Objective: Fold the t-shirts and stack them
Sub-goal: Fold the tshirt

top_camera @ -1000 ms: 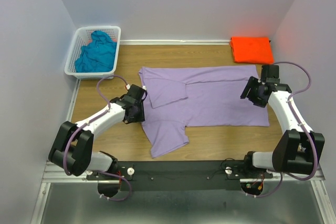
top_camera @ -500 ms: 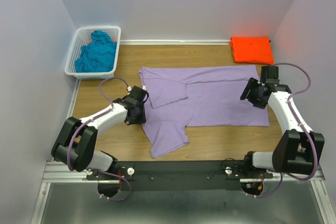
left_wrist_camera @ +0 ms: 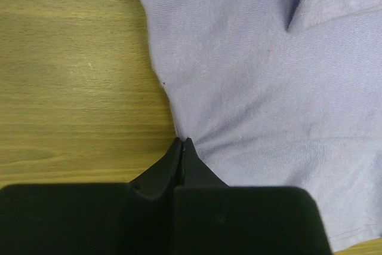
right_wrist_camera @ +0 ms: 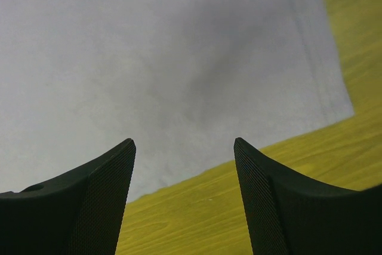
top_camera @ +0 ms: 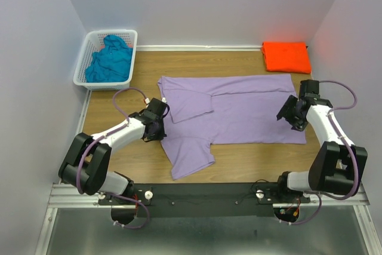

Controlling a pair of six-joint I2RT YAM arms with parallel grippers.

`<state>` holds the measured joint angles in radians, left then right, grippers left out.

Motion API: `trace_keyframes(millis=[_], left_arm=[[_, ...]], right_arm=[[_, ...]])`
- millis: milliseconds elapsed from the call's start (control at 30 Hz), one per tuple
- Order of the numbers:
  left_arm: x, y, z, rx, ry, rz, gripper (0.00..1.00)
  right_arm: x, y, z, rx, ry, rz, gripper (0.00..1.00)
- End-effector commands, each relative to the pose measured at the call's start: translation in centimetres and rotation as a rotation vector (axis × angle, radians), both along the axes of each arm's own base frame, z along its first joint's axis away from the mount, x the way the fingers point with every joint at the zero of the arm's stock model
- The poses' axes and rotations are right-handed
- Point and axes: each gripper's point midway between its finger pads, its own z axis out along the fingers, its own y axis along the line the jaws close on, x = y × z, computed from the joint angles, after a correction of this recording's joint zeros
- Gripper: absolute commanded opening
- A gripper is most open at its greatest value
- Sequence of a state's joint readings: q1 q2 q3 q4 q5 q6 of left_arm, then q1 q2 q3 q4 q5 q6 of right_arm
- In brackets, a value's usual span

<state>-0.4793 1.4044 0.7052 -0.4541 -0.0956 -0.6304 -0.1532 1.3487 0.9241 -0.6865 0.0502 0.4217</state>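
Lavender t-shirt (left_wrist_camera: 250,88) edge in left hand (left_wrist_camera: 182,143)

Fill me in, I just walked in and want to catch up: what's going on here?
Two robot arms are working on the lavender t-shirt spread on the table. The left gripper holds its fingers shut on the shirt's left edge; the right gripper hovers open near the hem corner. The orange t-shirt lies folded at far right; the teal t-shirt sits crumpled in the white basket.
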Motion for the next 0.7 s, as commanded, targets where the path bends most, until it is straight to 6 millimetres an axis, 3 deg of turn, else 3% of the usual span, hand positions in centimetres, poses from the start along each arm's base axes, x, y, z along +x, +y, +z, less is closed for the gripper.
trace_keyframes(millis=[0,267,500,667], left_arm=[[-1.1,1.3,-0.9,0.053,0.028,0.024,0.0],[-0.8,1.3,-0.6,0.051,0.008,0.027,0.0],[-0.6,1.2,-0.3,0.048,-0.01,0.019,0.0],[-0.4,1.2,-0.2,0.054,-0.015,0.007,0.0]], right_arm=[[-3.3,-2.2,-2.3,0.021,0.115,-0.144,0.74],[-6.6,-5.4,-3.9,-0.02,0.212,-0.317,0.68],[-7.6,-7.2,-4.6,-0.037,0.247,-0.407,0.63],[-7.2,-8.1,-3.5,-0.082,0.192,-0.44,0.63]])
